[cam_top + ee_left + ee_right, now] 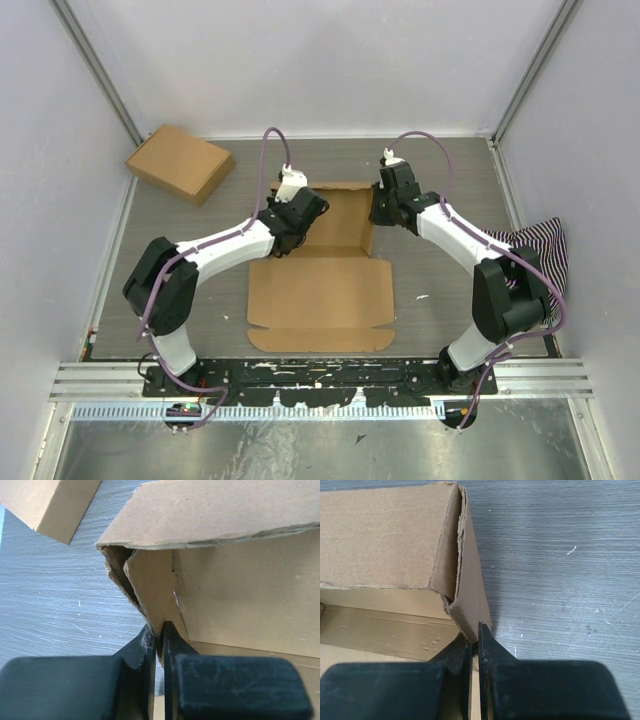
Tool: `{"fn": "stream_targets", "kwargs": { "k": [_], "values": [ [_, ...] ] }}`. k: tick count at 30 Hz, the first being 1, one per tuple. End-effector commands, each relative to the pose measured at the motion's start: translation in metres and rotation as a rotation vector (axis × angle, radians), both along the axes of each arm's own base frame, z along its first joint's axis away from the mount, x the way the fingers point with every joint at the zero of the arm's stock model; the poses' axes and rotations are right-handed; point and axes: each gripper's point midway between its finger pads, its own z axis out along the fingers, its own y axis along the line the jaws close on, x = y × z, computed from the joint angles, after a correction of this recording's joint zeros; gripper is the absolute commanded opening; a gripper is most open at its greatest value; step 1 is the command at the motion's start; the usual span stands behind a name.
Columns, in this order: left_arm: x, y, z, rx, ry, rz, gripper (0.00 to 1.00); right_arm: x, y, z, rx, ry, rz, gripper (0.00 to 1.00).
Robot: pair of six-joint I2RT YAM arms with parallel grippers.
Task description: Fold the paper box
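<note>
The paper box (320,290) sits at the middle of the tabletop (450,300), between the two arms, and by the look of it the job is about half done. Its half toward 12 o'clock is raised into a shallow tray: a far wall stands, and side walls rise at 9 o'clock and 3 o'clock. The half toward 6 o'clock, the lid panel with its narrow front flap and small side tabs, lies flat and unfolded on the tabletop.

The left jaws are clenched on the top edge of the 9 o'clock wall. In the left wrist view the cardboard runs straight down into the thin gap between them, and the wall looks doubled over a corner tab. The right jaws are clamped in the same manner on the far corner of the 3 o'clock wall, where an outer layer wraps an inner one. Whether either wall's locking tabs are seated in their slots cannot be told – the floor of the tray is mostly hidden.

What seems left: pressing both side walls home, then swinging the lid over and tucking its flaps.

A second cardboard box (181,163), fully closed, rests at 10 o'clock, well apart, and a striped cloth (535,250) lies at 3 o'clock.
</note>
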Motion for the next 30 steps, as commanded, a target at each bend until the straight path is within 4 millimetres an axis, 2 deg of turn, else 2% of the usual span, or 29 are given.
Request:
{"fn": "stream_targets", "kwargs": {
  "k": [1, 2, 5, 8, 14, 15, 18, 21, 28, 30],
  "values": [
    [-0.014, 0.002, 0.000, -0.033, 0.070, -0.026, 0.16, -0.025, 0.000, -0.014, -0.004, 0.118, -0.003, 0.01],
    [-0.015, 0.000, 0.000, -0.045, 0.079, -0.030, 0.18, -0.025, -0.001, -0.013, -0.004, 0.117, -0.004, 0.01],
    [-0.019, -0.005, 0.003, -0.089, 0.092, -0.044, 0.35, -0.025, -0.001, -0.014, -0.006, 0.119, -0.005, 0.02],
    [-0.023, -0.006, 0.010, -0.135, 0.086, -0.050, 0.41, -0.024, -0.002, -0.014, -0.014, 0.119, -0.009, 0.03],
    [-0.032, -0.007, 0.032, -0.202, 0.074, -0.067, 0.44, -0.021, -0.002, -0.014, -0.019, 0.123, -0.013, 0.06],
    [-0.034, -0.006, 0.036, -0.212, 0.070, -0.070, 0.44, -0.021, -0.002, -0.013, -0.018, 0.123, -0.015, 0.10],
    [-0.040, 0.001, 0.051, -0.239, 0.050, -0.060, 0.45, -0.019, -0.003, -0.010, -0.027, 0.118, -0.024, 0.31],
    [-0.049, 0.010, 0.064, -0.261, 0.026, -0.057, 0.45, -0.014, -0.008, -0.001, -0.055, 0.095, -0.038, 0.39],
    [-0.071, 0.034, 0.093, -0.321, -0.030, -0.052, 0.45, 0.016, -0.014, 0.041, -0.129, -0.001, -0.039, 0.44],
    [-0.077, 0.040, 0.102, -0.350, -0.052, -0.054, 0.45, 0.027, -0.013, 0.038, -0.147, 0.008, -0.038, 0.46]
  ]
}}
